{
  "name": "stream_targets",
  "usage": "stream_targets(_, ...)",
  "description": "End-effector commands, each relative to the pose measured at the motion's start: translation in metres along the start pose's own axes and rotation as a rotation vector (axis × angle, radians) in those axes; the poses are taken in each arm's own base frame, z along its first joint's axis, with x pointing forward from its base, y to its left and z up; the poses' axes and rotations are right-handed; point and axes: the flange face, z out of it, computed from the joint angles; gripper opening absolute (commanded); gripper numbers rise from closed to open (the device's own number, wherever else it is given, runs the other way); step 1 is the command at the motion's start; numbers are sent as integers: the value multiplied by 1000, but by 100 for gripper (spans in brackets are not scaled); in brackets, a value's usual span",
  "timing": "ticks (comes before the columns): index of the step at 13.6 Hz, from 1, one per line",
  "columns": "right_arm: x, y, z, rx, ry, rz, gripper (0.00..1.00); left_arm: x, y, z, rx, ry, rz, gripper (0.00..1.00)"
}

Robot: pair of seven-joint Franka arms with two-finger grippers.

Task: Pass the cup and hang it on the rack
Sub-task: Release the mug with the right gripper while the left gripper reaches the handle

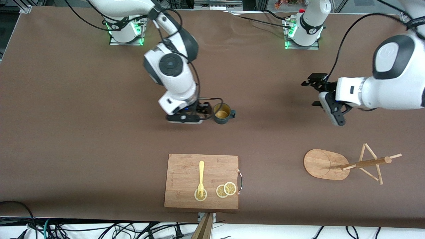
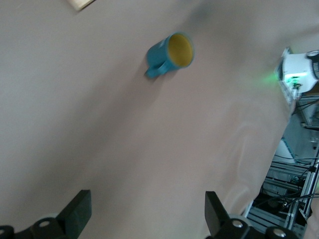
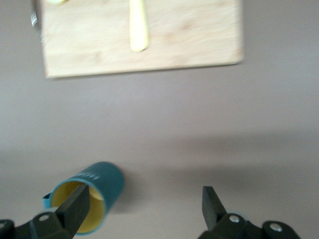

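Fingers apart on both grippers, cup's free.
Right gripper (image 1: 206, 109) is above the upright dark-teal cup (image 1: 222, 113) on the tabletop (image 1: 83, 99); left gripper (image 1: 320, 94) waits well apart.

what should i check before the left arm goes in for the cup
1. cup upright on the table: ok.
2. right gripper open, off the cup: open ok; fingers well above the rim.
3. left gripper open: ok.
4. Cup handle turned toward the left arm's end, reachable: ok.
5. rack upright, pegs ready: cannot tell from this high view.
6. Table between left gripper and cup bare: ok.
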Motion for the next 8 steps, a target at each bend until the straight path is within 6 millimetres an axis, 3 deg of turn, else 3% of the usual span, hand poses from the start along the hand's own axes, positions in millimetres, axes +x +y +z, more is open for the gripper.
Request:
stream_targets(1, 32, 73, -48, -85, -8, 40, 100, -7, -10, 49, -27, 116, 138, 100)
stream_targets(5, 72, 189, -82, -216, -102, -111, 100, -4, -17, 115, -22, 272, 313, 100)
stream_targets(8, 78, 254, -133, -191, -141, -148, 100, -12, -25, 153, -7, 368, 392, 100)
